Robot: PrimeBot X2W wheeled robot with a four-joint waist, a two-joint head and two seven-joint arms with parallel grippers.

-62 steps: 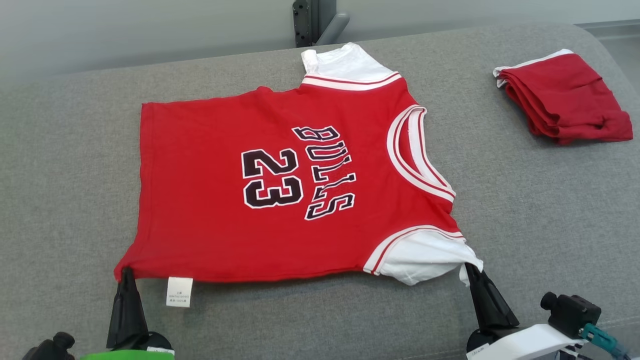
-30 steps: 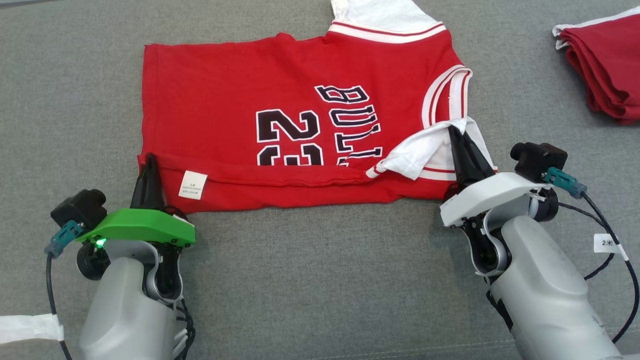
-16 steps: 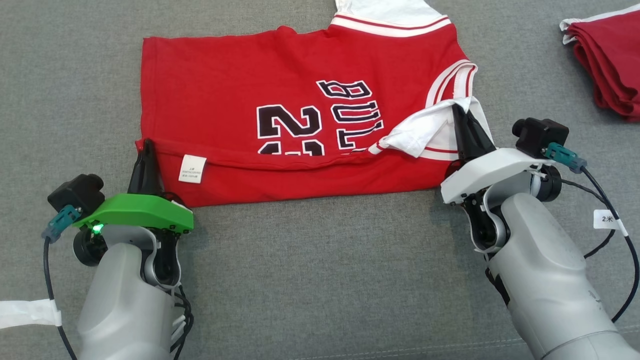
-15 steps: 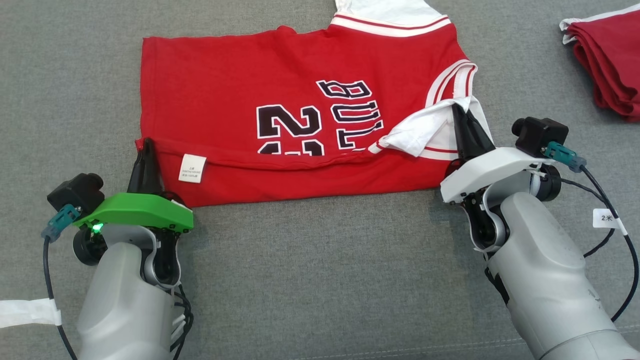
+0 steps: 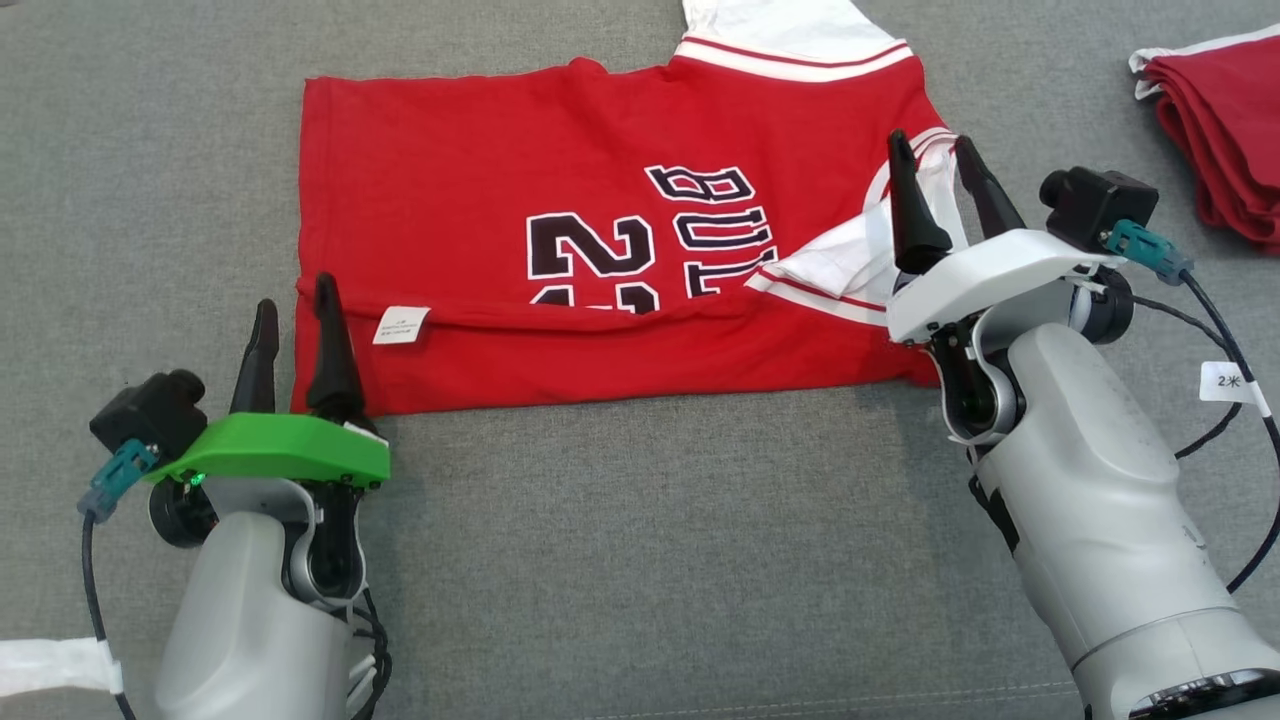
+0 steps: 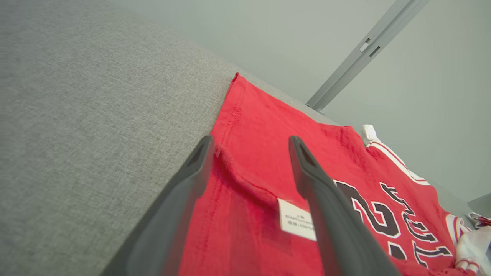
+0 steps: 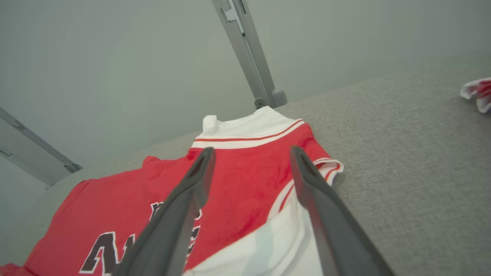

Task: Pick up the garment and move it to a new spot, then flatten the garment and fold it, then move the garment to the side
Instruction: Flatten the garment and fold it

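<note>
Grey couch (image 5: 640, 560) carries jersey (image 5: 450, 170) and folded cloth (image 5: 1225, 130).

One jersey (image 5: 450, 180), one folded red pile (image 5: 1225, 130), one label (image 5: 401, 325), two claws: left claw (image 5: 294, 293), right claw (image 5: 931, 140).

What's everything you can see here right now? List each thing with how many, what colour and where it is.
jersey: one, red with white sleeves and black lettering, laid out mid-surface, its near edge folded over onto itself
care label: one, white, on the folded-over edge near the jersey's left end
folded garment: one, dark red with white trim, far right of the surface
padded surface: one, grey fabric, under everything
metal rails: two, grey, against the wall behind the surface
arms: two, pale grey, lower left and lower right
left fingers: two, black, spread apart at the jersey's near left corner
right fingers: two, black, spread apart over the near white sleeve
</note>
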